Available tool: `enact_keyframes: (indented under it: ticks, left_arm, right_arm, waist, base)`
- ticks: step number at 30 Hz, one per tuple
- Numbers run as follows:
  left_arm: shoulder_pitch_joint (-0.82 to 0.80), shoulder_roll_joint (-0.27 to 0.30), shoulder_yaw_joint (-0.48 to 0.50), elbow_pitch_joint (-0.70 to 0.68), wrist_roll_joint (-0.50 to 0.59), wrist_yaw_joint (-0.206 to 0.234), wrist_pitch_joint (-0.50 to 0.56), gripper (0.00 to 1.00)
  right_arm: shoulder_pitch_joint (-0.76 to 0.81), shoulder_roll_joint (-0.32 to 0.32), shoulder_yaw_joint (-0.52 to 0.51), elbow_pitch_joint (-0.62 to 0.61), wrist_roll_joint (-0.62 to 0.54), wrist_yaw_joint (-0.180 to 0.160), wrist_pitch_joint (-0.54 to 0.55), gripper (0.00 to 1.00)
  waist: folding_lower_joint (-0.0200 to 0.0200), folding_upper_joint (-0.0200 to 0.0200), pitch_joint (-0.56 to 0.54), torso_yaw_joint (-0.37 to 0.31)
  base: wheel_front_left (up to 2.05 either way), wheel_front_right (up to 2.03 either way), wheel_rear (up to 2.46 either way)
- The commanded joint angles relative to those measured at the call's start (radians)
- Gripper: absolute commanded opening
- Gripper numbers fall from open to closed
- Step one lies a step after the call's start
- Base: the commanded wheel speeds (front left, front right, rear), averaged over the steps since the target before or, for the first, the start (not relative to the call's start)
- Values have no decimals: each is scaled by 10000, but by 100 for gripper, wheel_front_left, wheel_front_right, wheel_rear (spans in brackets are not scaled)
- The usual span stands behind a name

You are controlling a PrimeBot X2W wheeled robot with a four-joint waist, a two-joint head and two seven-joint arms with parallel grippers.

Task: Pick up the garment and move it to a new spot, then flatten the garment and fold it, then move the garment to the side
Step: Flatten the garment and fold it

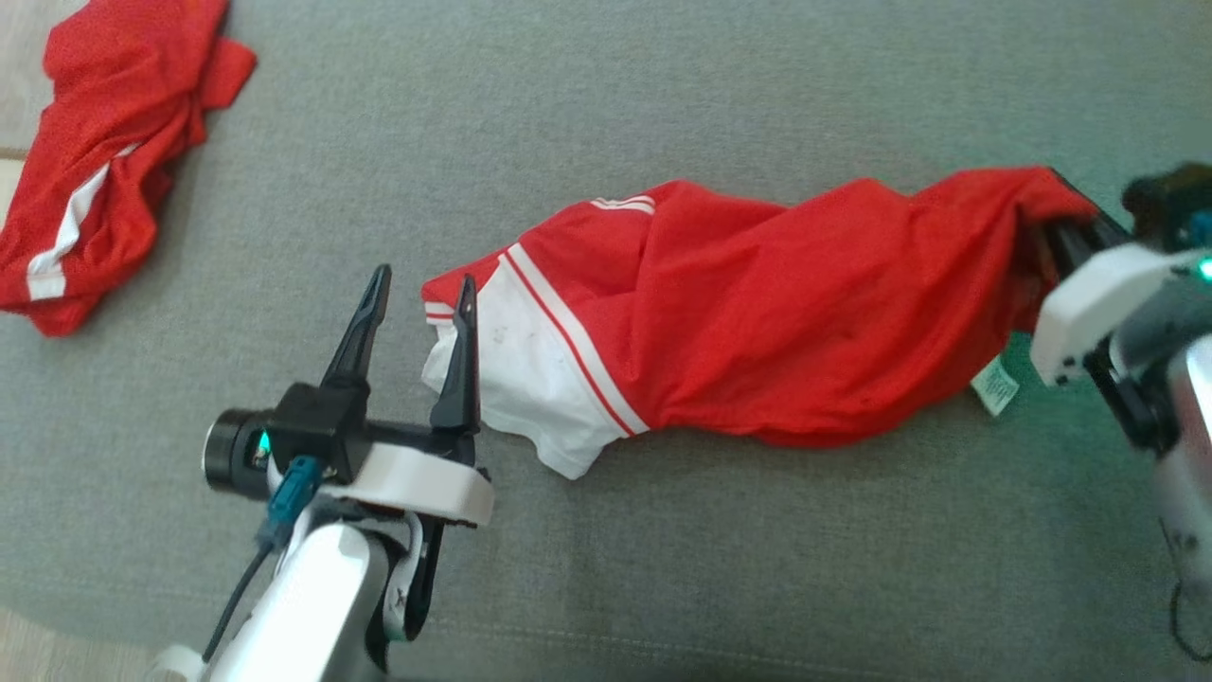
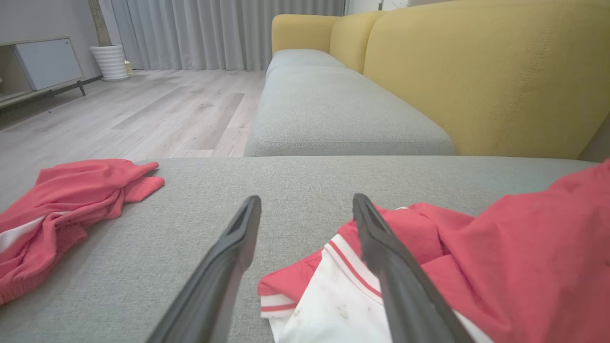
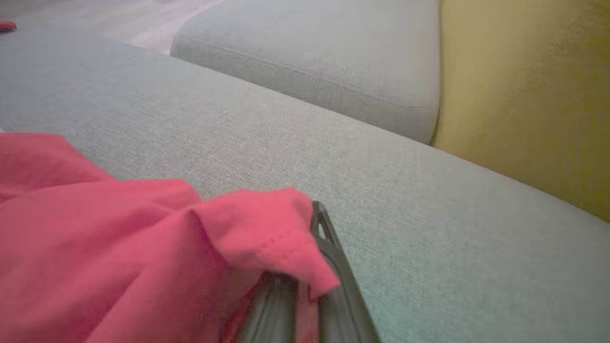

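At the upper left of the head view a second red garment (image 1: pixel 104 161) lies crumpled on the grey cushion (image 1: pixel 663 95), well apart from the work. Lower left, the left gripper (image 1: pixel 424 277) stands with its 2 fingers spread wide and nothing between them. Its right finger lies over the white-striped end of the garment (image 1: pixel 757 322), its left finger over bare cushion. The left wrist view shows the same: the left gripper (image 2: pixel 307 200) gapes, the white panel just inside 1 finger.

The garment runs across the middle of the frame as a twisted, bunched roll, a white label (image 1: pixel 994 386) poking out near its right end. At the far right the right gripper (image 1: pixel 1070 237) is clenched on that red end. In the right wrist view, cloth (image 3: pixel 119 247) drapes over the pinched fingers (image 3: pixel 333 257).

By my reckoning only 1 end is gripped. Whether it has reached its new spot I cannot tell, and flattening, folding and setting aside all remain.
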Motion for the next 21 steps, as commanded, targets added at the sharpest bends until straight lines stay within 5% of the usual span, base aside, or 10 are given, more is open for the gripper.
enact_keyframes:
  ticks: [1, 2, 3, 4, 12, 21]
  left_arm:
    - [-421, 70, 330, -255, 132, -25, -77, 100]
    - [-457, 37, 328, -227, 156, -57, -77, 100]
    - [-487, 11, 337, -202, 178, -85, -77, 100]
    - [-506, -12, 347, -175, 193, -117, -77, 100]
    - [-395, -84, 514, -17, 323, -200, -78, 100]
    - [-109, 166, 799, 87, 297, -193, -78, 100]
  right_arm:
    - [-352, -257, 315, -57, 113, 75, -147, 2]
    - [-614, -321, 572, 266, 273, 75, -270, 22]
    - [-866, -325, 738, 556, 469, 75, -497, 78]
    - [-1071, -361, 927, 890, 562, 75, -626, 100]
    - [-1300, -119, 828, 1911, 1499, 75, -1856, 100]
    - [573, 317, -1199, -560, 1260, 75, -2311, 100]
  waist:
    - [-1, 0, 94, 85]
    - [-1, 0, 150, 110]
    - [-1, 0, 188, 117]
    - [-1, 0, 220, 120]
    - [-1, 0, 140, -145]
    - [-1, 0, -226, -769]
  base:
    - [0, 0, 0]
    - [0, 0, 0]
    - [0, 0, 0]
    - [0, 0, 0]
    - [0, 0, 0]
    - [0, 0, 0]
